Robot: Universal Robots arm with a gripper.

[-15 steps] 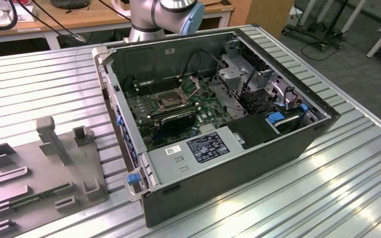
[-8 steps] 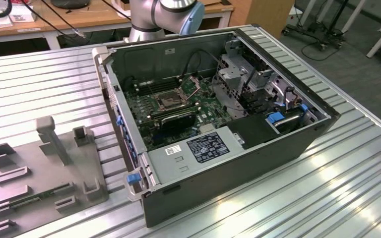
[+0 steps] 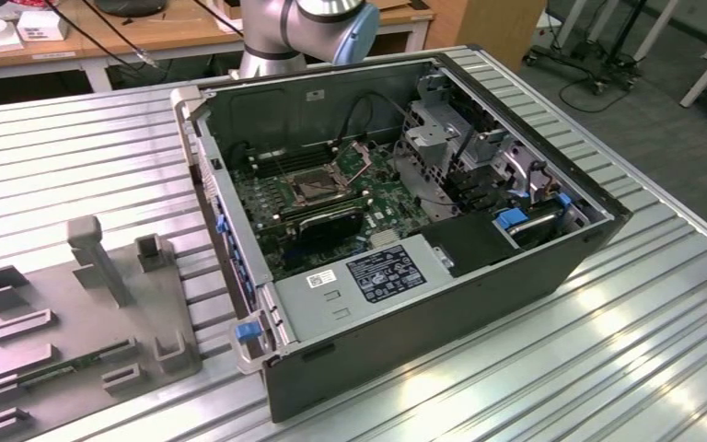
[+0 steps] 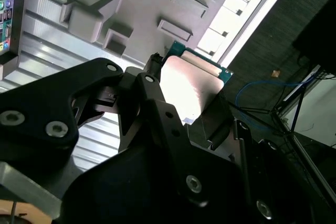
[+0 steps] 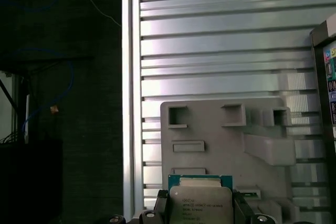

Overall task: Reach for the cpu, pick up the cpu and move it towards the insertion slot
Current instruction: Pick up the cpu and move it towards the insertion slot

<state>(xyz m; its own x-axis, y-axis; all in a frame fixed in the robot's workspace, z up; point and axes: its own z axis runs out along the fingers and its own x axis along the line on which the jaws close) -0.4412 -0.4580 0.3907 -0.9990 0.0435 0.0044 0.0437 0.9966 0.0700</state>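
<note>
The pickup looks done: the hand (image 4: 202, 114) grips the cpu (image 4: 186, 85) above the grey holder (image 5: 220, 129), with the insertion slot (image 3: 308, 187) at two o'clock from that holder in the exterior view and not yet reached.

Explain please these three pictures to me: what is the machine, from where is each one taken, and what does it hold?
A robot arm stands behind a ribbed metal table. The exterior view looks down on an open computer case; the insertion slot is the square socket on its green board. Beside it lies a grey plastic fixture. Both wrist views come from cameras riding on the arm. They show the hand shut on the cpu, a flat silvery chip, above the fixture.
</note>
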